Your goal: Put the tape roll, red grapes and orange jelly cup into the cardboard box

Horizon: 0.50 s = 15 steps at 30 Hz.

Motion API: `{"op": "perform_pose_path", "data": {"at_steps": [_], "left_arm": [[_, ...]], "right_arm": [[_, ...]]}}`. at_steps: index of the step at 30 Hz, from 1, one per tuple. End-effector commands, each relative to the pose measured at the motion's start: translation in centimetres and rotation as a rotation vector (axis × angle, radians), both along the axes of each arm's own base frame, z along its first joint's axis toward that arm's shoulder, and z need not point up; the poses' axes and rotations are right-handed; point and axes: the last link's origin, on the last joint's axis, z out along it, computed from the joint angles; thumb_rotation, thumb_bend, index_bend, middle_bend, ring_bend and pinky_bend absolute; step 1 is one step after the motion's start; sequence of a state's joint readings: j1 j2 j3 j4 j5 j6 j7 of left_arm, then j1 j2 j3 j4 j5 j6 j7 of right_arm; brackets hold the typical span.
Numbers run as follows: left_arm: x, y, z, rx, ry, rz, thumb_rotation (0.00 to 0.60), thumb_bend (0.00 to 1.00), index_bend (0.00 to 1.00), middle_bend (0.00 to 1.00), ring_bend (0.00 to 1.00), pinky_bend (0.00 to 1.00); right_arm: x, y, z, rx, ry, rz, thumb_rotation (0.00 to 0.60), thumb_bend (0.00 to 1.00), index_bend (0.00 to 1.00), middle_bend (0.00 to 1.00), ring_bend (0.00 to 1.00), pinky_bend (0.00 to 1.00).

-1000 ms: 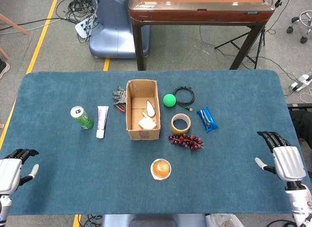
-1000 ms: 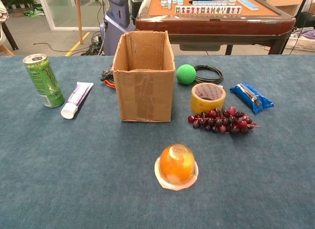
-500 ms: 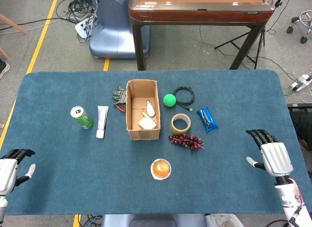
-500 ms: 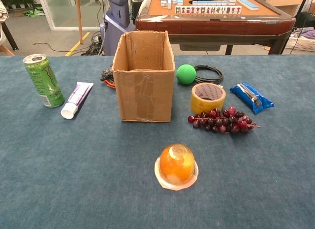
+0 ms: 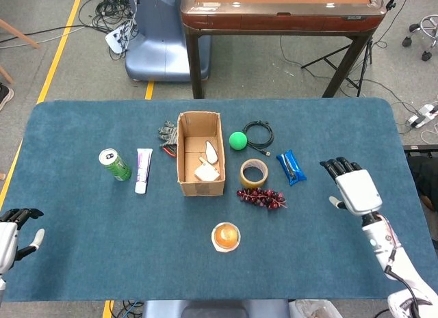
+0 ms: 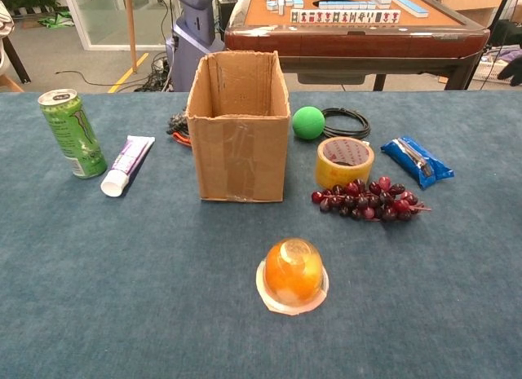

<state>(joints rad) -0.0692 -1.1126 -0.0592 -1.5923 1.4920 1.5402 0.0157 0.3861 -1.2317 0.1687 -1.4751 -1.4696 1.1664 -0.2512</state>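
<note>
An open cardboard box stands upright mid-table, with small white items inside. To its right lies a yellow tape roll, and a bunch of red grapes touches its near side. An orange jelly cup sits dome-up nearer the front edge. My right hand hovers open, fingers spread, to the right of the tape and grapes and apart from them. My left hand is open at the table's front-left edge, far from everything.
A green can and a white tube lie left of the box. A green ball, a black cable coil and a blue packet sit behind and right of the tape. Tangled items lie left of the box.
My right hand has moved leftward toward the tape and grapes. My left hand has slid slightly further off the left edge. The objects have not moved.
</note>
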Motion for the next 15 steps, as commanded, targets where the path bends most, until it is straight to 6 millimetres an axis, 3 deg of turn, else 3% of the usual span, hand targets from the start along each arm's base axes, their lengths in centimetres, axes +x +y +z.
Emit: {"op": "perform_pose_path", "data": {"at_steps": [1, 5, 7, 10, 11, 12, 14, 15], "left_arm": [[0.0, 0.0, 0.0, 0.0, -0.001, 0.001, 0.6, 0.33, 0.41, 0.44, 0.34, 0.53], [-0.1, 0.1, 0.1, 0.002, -0.005, 0.005, 0.6, 0.33, 0.41, 0.44, 0.34, 0.53], [-0.2, 0.1, 0.2, 0.005, -0.007, 0.007, 0.6, 0.33, 0.41, 0.44, 0.34, 0.53], [-0.2, 0.1, 0.4, 0.011, -0.01, 0.007, 0.6, 0.33, 0.41, 0.44, 0.34, 0.53], [-0.2, 0.1, 0.5, 0.014, -0.011, 0.007, 0.6, 0.33, 0.41, 0.44, 0.34, 0.53], [-0.2, 0.0, 0.6, 0.017, -0.013, 0.007, 0.6, 0.33, 0.41, 0.44, 0.34, 0.53], [-0.2, 0.0, 0.9, 0.026, -0.016, 0.006, 0.6, 0.33, 0.41, 0.44, 0.34, 0.53], [-0.2, 0.0, 1.0, 0.029, -0.018, 0.005, 0.6, 0.33, 0.41, 0.44, 0.34, 0.53]], "right_arm": [[0.7, -2.1, -1.0, 0.001, 0.02, 0.016, 0.6, 0.02, 0.27, 0.25, 0.18, 0.37], [1.7, -4.2, -2.3, 0.013, 0.066, 0.051, 0.6, 0.06, 0.31, 0.22, 0.14, 0.37], [2.3, -5.3, -2.9, 0.006, 0.12, 0.077, 0.6, 0.06, 0.33, 0.34, 0.18, 0.37], [3.4, -6.6, -3.9, 0.01, 0.166, 0.116, 0.6, 0.02, 0.34, 0.6, 0.39, 0.5], [3.7, -6.9, -4.1, 0.014, 0.171, 0.125, 0.6, 0.01, 0.34, 0.7, 0.49, 0.6], [4.0, -7.2, -4.4, 0.022, 0.173, 0.13, 0.6, 0.0, 0.34, 0.74, 0.53, 0.64], [4.5, -7.8, -5.1, 0.054, 0.173, 0.132, 0.6, 0.0, 0.34, 0.94, 0.76, 0.85], [4.7, -8.0, -5.4, 0.071, 0.173, 0.13, 0.6, 0.0, 0.34, 0.98, 0.81, 0.89]]}}
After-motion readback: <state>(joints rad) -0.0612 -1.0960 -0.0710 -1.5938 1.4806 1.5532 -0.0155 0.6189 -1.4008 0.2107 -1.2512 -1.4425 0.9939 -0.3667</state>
